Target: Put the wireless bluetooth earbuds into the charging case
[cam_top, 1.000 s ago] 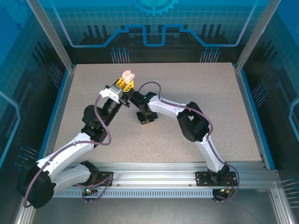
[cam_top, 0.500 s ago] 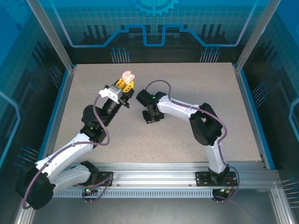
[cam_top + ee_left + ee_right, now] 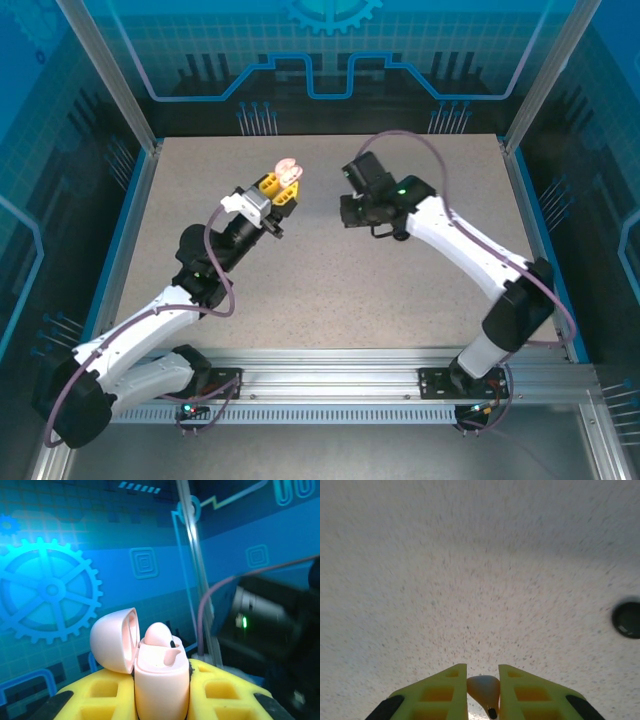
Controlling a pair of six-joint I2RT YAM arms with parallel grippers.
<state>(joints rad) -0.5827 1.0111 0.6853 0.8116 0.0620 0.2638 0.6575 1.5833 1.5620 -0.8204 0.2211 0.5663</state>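
**Earbud [image 3: 485, 690] lifted clear, carry across still to come**

Pale and small, the earbud sat pinched between the yellow fingers of the right hand [image 3: 482, 674], its dark-tipped end nearest the camera. A second earlier that hand had been low over the tabletop [image 3: 400, 290], close beside the left hand. It had since risen and moved slightly to the right, still only a short way from the left hand. That read as a finished pick-up: the earbud was off the surface, and bringing it to the case was the step still to do.

The left hand [image 3: 280, 190] had shifted only slightly to the right. It was clamped on the pinkish charging case [image 3: 161, 677], holding it up with the lid [image 3: 116, 639] hinged open to the left. A seated earbud [image 3: 159, 634], also pale, already filled one place in the case. The other socket was probably the target, and the left wrist view showed it empty.

A dark round object [image 3: 627, 620] lay on the tabletop to the right in the right wrist view, too blurred to name. The right arm [image 3: 270, 625] showed behind the case as a dark mass with a green light.

As for obstacles, the seated earbud and the open lid appeared to crowd the mouth of the case. The left hand's fingers also hugged its sides. The approach therefore looked narrow, and best made from above on the side away from the lid.
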